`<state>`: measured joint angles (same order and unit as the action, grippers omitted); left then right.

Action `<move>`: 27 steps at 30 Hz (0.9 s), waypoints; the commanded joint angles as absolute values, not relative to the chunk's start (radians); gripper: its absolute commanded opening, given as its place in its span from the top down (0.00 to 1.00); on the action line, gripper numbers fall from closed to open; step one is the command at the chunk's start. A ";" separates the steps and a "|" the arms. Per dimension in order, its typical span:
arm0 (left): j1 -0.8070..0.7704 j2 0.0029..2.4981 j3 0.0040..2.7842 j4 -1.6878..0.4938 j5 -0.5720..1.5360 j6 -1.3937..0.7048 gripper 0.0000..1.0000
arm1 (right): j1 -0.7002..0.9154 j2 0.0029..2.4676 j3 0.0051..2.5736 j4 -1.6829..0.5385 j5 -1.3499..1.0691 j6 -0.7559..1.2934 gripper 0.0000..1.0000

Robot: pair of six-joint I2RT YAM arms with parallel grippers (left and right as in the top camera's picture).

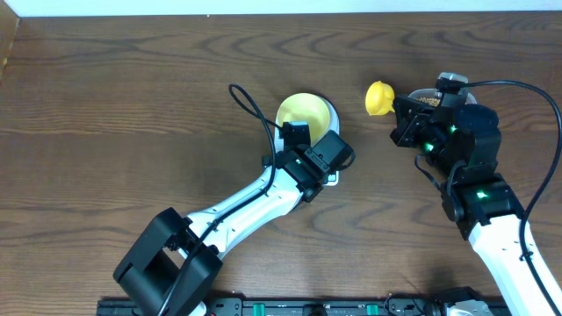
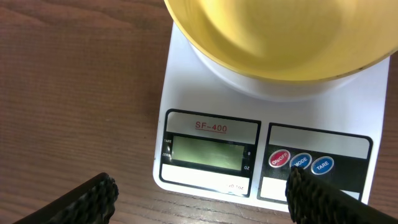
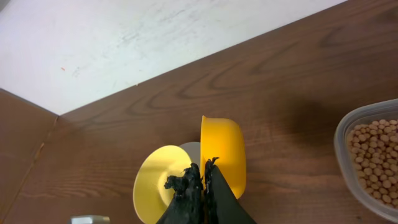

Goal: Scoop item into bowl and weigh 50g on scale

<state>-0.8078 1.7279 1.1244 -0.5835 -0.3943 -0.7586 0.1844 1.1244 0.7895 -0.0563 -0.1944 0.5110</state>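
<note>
Wooden table (image 1: 105, 105); scale (image 2: 186, 81) lies lengthwise, display (image 2: 208, 151) toward left fingers (image 2: 87, 199), bowl (image 2: 273, 43) atop.

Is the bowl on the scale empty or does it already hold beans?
Empty: the bowl shows bare yellow inside, overhead and from the left wrist.

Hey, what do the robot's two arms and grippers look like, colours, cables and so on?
Both arms have white links between boxy black joints. The left arm carries a looping black cable; the right arm shows small green lights and its own black cable. The left gripper has black fingers with ribbed edges; the right gripper is black too.
</note>
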 commanded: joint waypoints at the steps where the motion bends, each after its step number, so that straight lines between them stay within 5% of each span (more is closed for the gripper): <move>1: -0.805 1.719 1.118 -0.590 -0.401 -0.753 0.12 | 0.183 1.111 0.807 -0.053 -0.181 0.491 0.99; 27: -0.805 1.719 1.118 -0.590 -0.401 -0.753 0.11 | 0.183 1.111 0.807 -0.056 -0.163 0.489 0.99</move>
